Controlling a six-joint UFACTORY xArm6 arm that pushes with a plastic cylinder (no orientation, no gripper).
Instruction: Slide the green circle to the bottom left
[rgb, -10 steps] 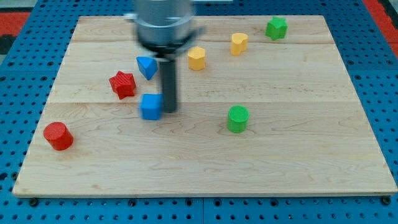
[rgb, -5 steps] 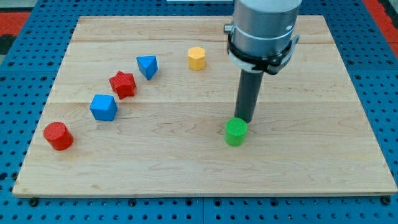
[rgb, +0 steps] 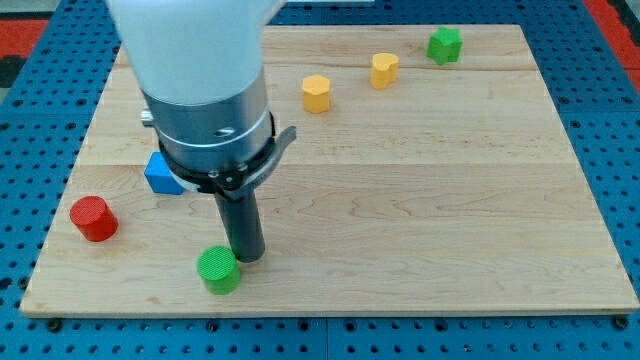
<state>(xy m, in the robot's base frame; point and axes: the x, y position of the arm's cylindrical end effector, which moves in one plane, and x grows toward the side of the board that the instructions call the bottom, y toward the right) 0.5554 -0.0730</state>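
Observation:
The green circle (rgb: 218, 269), a ridged green cylinder, sits near the board's bottom edge, left of centre. My tip (rgb: 247, 258) rests on the board right beside it, touching its upper right side. The arm's large grey body hangs over the board's left half and hides what lies under it.
A red cylinder (rgb: 93, 218) stands at the lower left. A blue block (rgb: 161, 174) shows partly behind the arm. Two yellow blocks (rgb: 316, 93) (rgb: 384, 69) and a green block (rgb: 445, 44) lie along the top right. The wooden board (rgb: 450, 220) ends at a blue pegboard.
The green circle has slid from the board's centre down and left to near the bottom edge. The arm and tip moved left with it and now cover the red star and blue triangle.

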